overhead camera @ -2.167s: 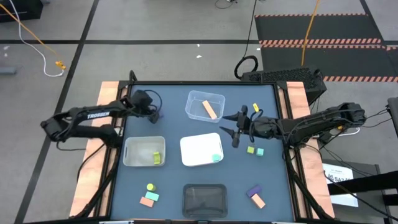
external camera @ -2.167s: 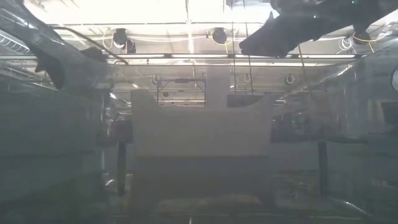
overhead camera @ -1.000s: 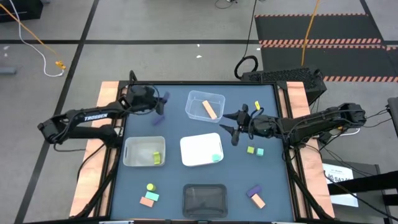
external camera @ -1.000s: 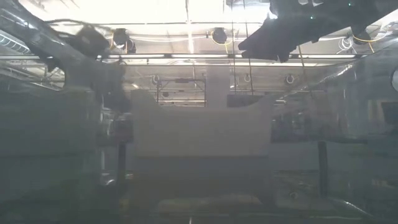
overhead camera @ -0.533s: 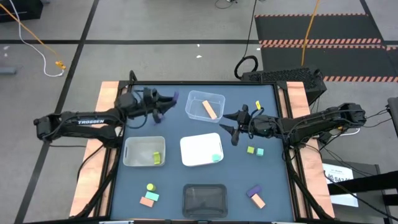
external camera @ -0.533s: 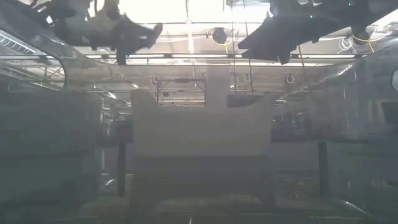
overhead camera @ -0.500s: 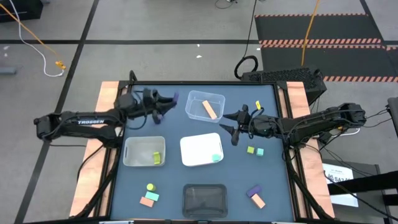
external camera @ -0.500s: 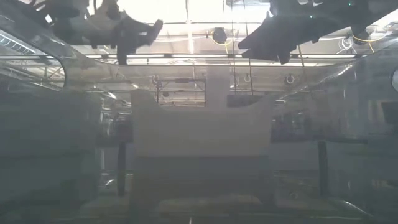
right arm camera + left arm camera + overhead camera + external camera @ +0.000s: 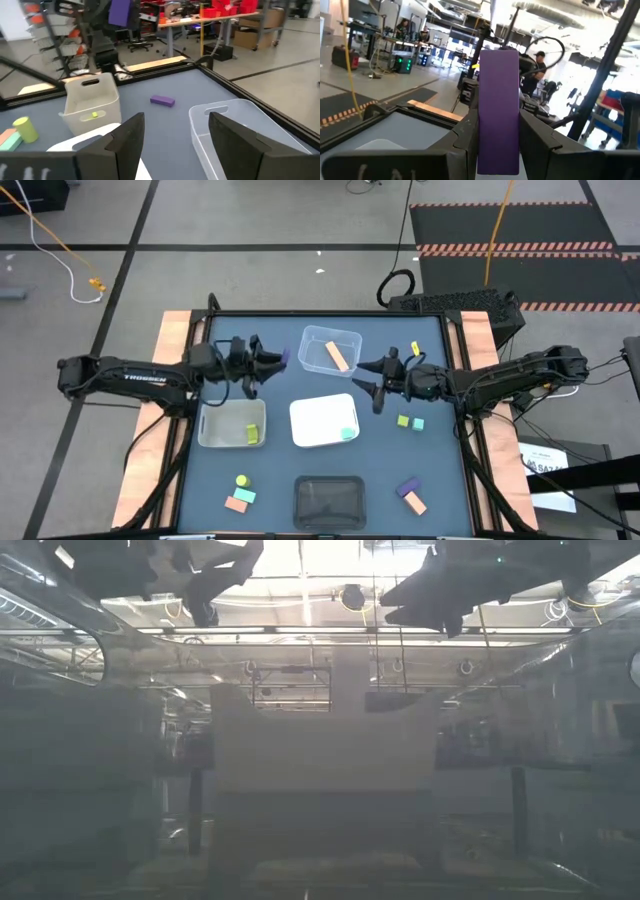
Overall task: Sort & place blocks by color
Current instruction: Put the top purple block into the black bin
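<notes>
A purple bar (image 9: pixel 498 110) is pinched upright in the left gripper (image 9: pixel 268 360), held up just left of the clear bin (image 9: pixel 330 351). Looks like mid-carry; next it'd need passing to the right gripper. The right gripper (image 9: pixel 378 383), right of that bin, is spread open, empty. Low view's basically haze, no blocks made out.

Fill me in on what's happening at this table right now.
A two-armed robot is sorting small coloured blocks into bins. The left claw holds a purple bar in the air, between the clear bin and the table's left edge. The right claw hangs open, holding nothing, just right of that bin, which contains an orange bar. Another purple bar lies on the table. Several blocks lie loose along the near edge and on the right.
</notes>
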